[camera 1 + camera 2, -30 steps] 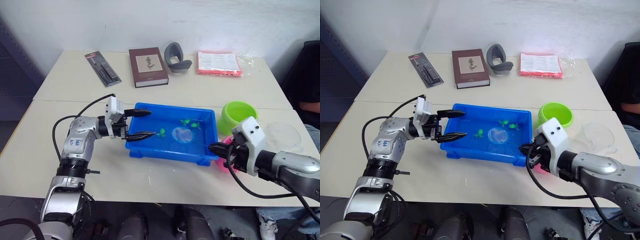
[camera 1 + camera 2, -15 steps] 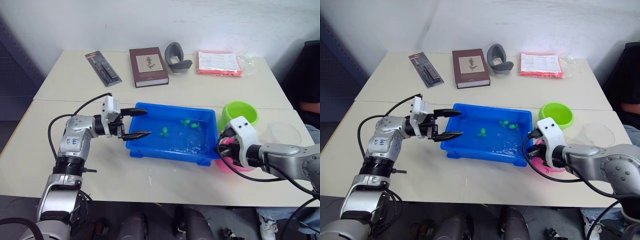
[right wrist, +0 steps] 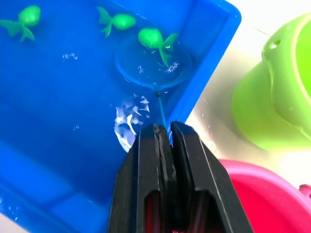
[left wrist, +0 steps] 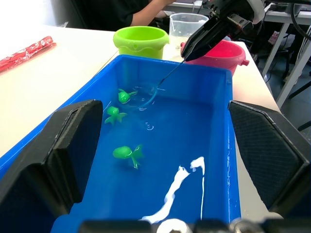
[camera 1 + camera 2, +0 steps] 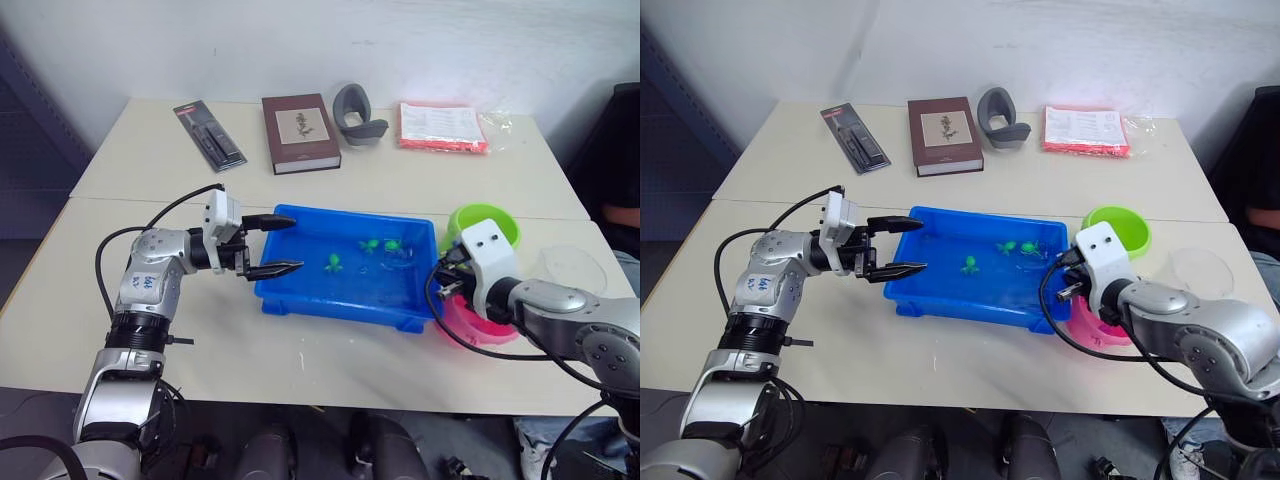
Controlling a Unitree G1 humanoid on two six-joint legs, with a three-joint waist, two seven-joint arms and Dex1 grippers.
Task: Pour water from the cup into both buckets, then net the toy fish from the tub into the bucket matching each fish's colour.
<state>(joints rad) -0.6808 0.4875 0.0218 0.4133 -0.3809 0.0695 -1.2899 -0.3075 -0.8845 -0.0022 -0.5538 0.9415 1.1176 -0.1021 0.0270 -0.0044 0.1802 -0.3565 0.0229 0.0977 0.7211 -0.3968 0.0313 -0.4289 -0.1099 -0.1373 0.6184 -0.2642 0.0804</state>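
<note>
The blue tub (image 5: 340,312) holds water and three green toy fish (image 5: 332,263). My right gripper (image 3: 165,130) is shut on the thin handle of a small net at the tub's right end. The net's hoop (image 3: 153,60) sits in the water with one green fish (image 3: 153,38) over its rim. My left gripper (image 5: 290,242) is open at the tub's left rim, with nothing between its fingers. The green bucket (image 5: 485,222) and pink bucket (image 5: 480,325) stand just right of the tub. The clear cup (image 5: 570,270) is beyond them.
Along the back of the table lie a black packaged item (image 5: 208,135), a brown book (image 5: 300,132), a grey holder (image 5: 358,110) and a red packet (image 5: 442,127). A person (image 5: 620,180) sits at the far right edge.
My right gripper has moved lower at the tub's right end, and the net hoop is in the water again by the fish. The left gripper has barely moved.
</note>
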